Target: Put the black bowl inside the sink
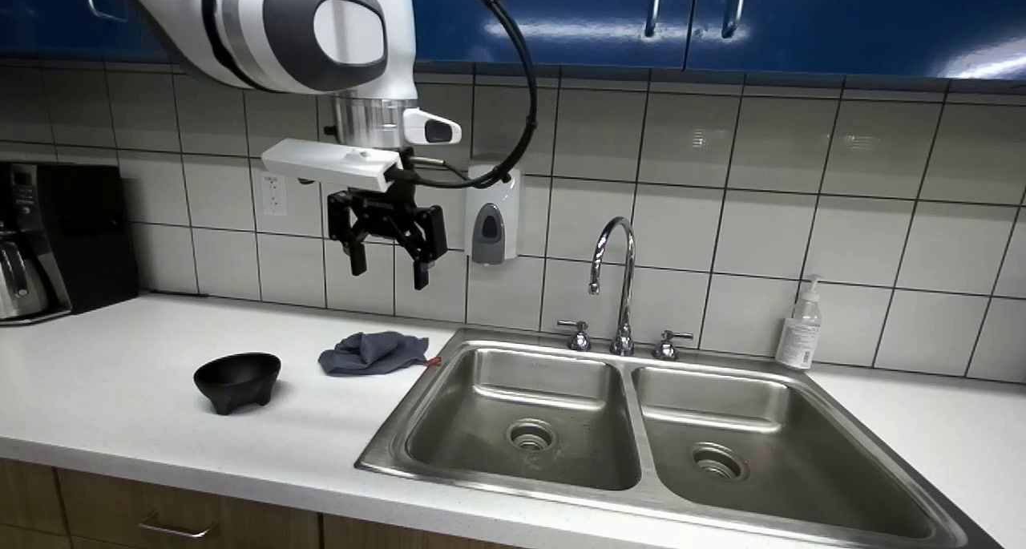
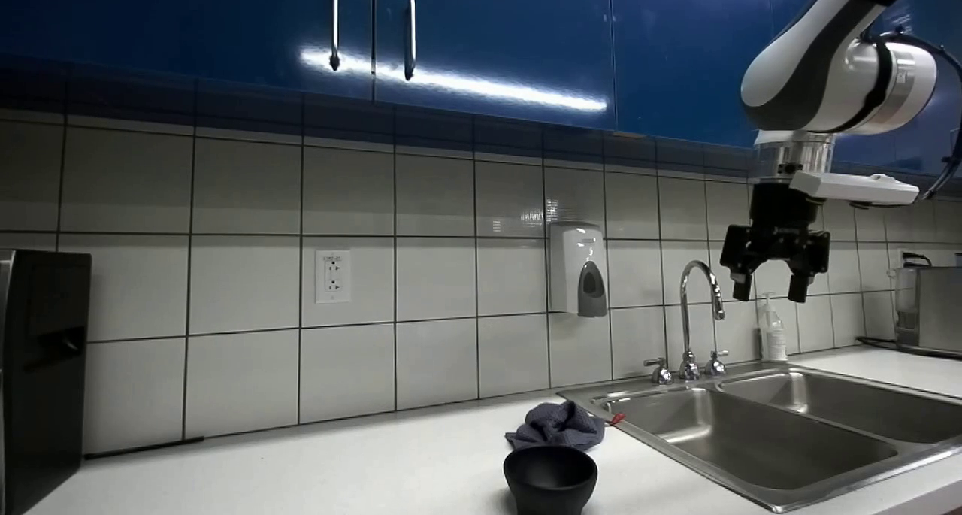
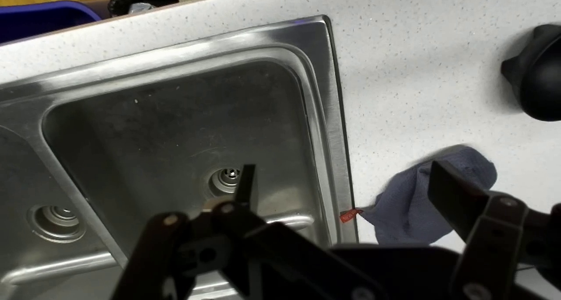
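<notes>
In the wrist view the gripper (image 3: 342, 171) has its fingers (image 3: 456, 195) spread wide, and one hides part of the blue-gray cloth (image 3: 407, 206). The black bowl (image 3: 543, 81) is cut off by the edge there; in an exterior view its bottom (image 2: 552, 498) is cut off too. It sits on the white counter (image 1: 104, 365), well apart from the gripper: at two o'clock from it in the wrist view, at eight o'clock in both exterior views. The sink (image 1: 640, 434) is at three o'clock from the bowl in an exterior view. Far back, a silvery box (image 2: 939, 308) at three o'clock from the gripper shows in an exterior view alone.
</notes>
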Controlling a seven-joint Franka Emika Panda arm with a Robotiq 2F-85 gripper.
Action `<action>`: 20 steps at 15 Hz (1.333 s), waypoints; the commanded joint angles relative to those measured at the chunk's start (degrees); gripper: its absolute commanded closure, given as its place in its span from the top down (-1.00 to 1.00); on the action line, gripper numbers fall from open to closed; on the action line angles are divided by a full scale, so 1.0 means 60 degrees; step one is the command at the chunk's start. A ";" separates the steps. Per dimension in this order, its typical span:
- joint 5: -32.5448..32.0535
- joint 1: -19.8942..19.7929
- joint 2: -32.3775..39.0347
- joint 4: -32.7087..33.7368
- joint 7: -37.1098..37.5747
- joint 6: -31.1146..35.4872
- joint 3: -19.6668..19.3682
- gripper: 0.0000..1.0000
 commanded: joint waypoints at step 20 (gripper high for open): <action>0.0183 0.1159 0.0062 -0.1569 0.4389 0.2541 0.3741 1.00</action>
